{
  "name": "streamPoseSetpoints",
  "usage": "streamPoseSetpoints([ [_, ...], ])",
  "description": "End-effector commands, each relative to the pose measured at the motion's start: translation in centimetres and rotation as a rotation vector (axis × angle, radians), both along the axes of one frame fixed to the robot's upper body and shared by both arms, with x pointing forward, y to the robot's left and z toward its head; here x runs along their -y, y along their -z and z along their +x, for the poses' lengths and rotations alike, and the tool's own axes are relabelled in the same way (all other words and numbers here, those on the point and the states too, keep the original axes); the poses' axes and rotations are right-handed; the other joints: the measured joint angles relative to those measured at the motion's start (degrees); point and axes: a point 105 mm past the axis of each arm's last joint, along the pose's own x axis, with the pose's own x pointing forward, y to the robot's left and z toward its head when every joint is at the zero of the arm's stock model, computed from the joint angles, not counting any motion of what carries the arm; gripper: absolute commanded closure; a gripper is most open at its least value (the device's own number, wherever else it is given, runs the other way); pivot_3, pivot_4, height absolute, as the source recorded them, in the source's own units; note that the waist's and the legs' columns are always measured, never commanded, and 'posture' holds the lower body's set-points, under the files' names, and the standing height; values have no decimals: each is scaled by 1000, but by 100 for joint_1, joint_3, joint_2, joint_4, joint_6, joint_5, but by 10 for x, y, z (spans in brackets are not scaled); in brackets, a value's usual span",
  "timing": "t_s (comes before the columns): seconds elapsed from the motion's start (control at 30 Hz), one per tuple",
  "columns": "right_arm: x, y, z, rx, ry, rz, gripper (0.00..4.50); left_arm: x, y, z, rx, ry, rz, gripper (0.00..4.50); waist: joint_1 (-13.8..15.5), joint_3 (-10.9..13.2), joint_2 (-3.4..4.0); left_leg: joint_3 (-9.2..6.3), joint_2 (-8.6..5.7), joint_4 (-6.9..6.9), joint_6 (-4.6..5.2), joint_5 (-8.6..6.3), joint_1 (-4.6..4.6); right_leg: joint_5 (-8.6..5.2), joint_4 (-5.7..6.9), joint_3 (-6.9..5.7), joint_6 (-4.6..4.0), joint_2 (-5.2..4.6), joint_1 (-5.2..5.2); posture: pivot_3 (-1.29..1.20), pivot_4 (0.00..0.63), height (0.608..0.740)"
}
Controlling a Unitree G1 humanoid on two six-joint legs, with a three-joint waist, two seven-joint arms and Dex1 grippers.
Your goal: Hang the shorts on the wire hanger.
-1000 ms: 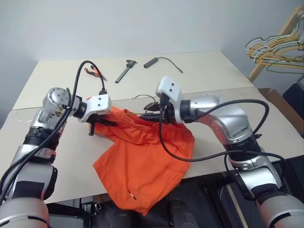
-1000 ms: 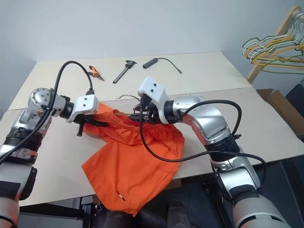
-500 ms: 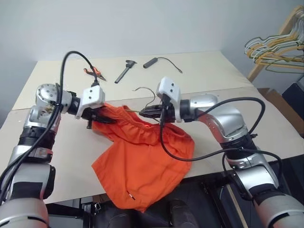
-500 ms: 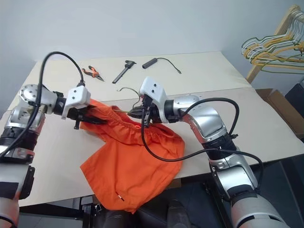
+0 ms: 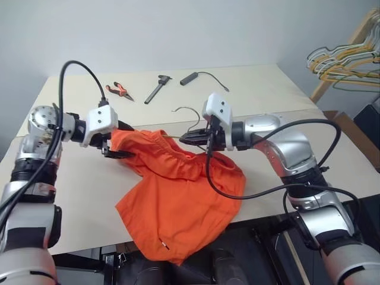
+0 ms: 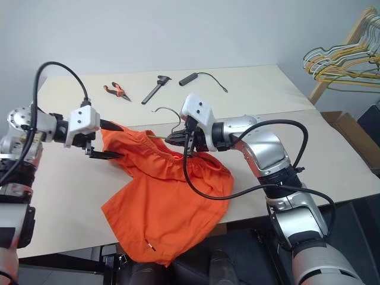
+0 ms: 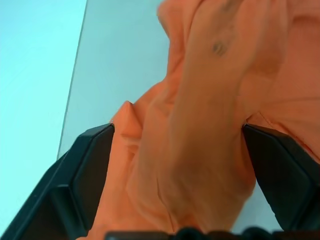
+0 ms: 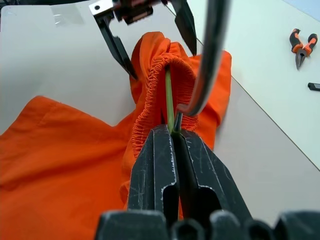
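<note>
The orange shorts [image 5: 178, 202] lie on the table with one leg hanging over the front edge; a small white tag [image 5: 161, 242] shows near the hem. The wire hanger [image 8: 210, 55] is threaded into the gathered waistband, and its hook [image 5: 184, 111] sticks up above the fabric. My right gripper [image 5: 187, 138] is shut on the hanger's wire just below the hook. My left gripper [image 5: 120, 141] is open at the waistband's left end. One black finger [image 7: 85, 170] stands on each side of the bunched fabric [image 7: 200, 125].
Orange-handled pliers [image 5: 117, 90], a black tool [image 5: 157, 88] and a black cabled device [image 5: 190, 78] lie at the table's far side. A wooden rack with several coloured hangers [image 5: 344, 62] stands at the far right. A seam crosses the table [image 5: 71, 184] behind the shorts.
My left gripper has opened, let go of the waistband and drawn to the left. The right gripper has shut on the hanger, and the hook now stands up above the shorts.
</note>
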Motion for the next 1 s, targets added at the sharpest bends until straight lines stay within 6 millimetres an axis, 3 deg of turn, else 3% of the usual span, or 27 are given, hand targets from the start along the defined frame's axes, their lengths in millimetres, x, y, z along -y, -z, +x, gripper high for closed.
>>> streamPoseSetpoints([
  [0.03,4,-27,-3,101,-5,32,4500,1,-11,1,44,22,18,1336,-20,0,0,0,0,0,0,0,0,0,0,0,0,0,0,-164,62,740],
  [0.33,12,-23,-3,98,4,7,4500,-8,-21,0,47,15,39,4397,-129,0,0,-1,1,0,0,0,1,0,1,0,0,0,-1,-163,64,740],
  [0.57,13,-16,-3,106,3,-26,4500,-8,-28,-4,31,24,27,4468,-153,0,0,-3,1,0,0,0,1,0,2,1,0,0,0,-153,68,740],
  [0.77,16,1,-2,138,14,-108,4500,-10,-44,-6,40,25,-28,4468,-152,0,0,-3,2,0,0,0,1,0,2,1,0,0,-1,-145,67,740],
  [1.0,24,8,-2,140,35,-134,4500,-20,-45,-9,46,-6,-32,4468,-154,0,0,-4,1,0,0,0,1,0,2,2,0,0,-1,-143,62,740],
])
